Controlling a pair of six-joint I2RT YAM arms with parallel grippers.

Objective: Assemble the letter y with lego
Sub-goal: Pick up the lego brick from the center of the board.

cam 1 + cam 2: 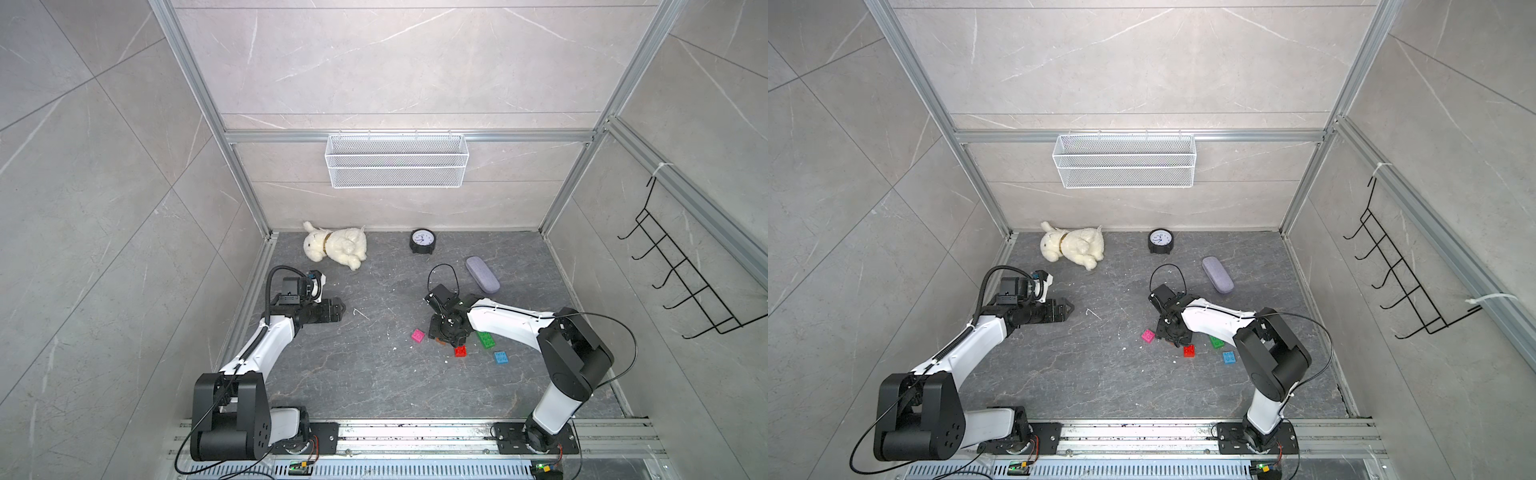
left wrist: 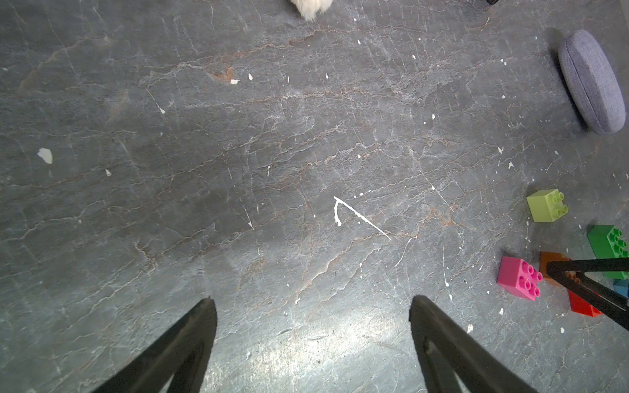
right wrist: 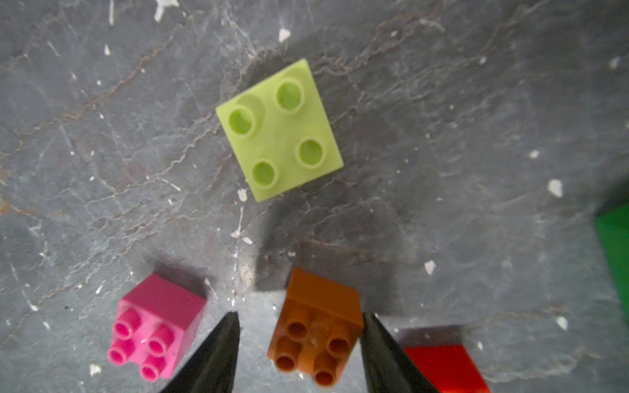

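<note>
None of the lego (image 1: pixel 418 335) is joined yet; at frame bottom my right gripper (image 3: pixel 301 314) straddles the orange brick (image 3: pixel 316 340), grip I cannot tell, left gripper (image 2: pixel 313 298) wide.

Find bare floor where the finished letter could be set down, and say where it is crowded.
Widest bare patch: between the left claw and the pink brick. Also bare: from the red brick to the front rail. Crowded: around the right claw, astride the orange brick.

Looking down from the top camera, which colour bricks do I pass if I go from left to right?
pink brick → red brick → green brick → blue brick
</note>
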